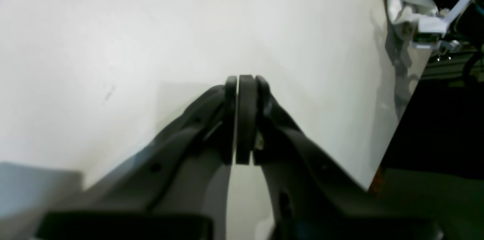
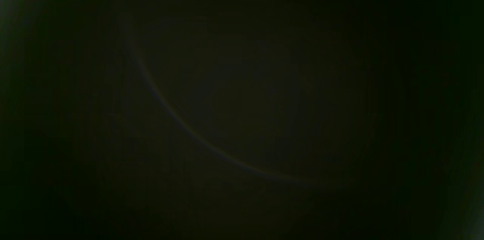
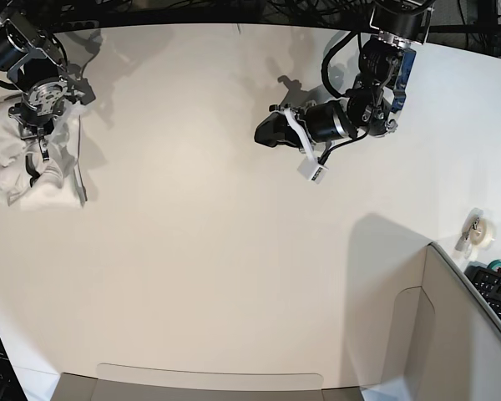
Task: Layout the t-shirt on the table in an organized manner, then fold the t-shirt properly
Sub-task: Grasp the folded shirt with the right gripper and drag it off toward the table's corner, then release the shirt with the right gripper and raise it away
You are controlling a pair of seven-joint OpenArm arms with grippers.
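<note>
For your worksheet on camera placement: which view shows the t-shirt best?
The base view: the t-shirt lies bunched at the table's left edge, whole heap visible. The left wrist view catches only a corner; the right wrist view is black.

- I see the t-shirt (image 3: 29, 163) as soft, crumpled white cloth.
- The table (image 3: 217, 251) looks smooth, matt white to me.
- The left gripper (image 1: 242, 119) appears matt black plastic from my wrist view.

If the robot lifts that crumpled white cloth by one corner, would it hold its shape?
Probably not. The crumpled white cloth t-shirt lies bunched in soft folds at the white table's edge, so it would likely droop limply. It looks thin, probably light, and may drag when pushed.
</note>
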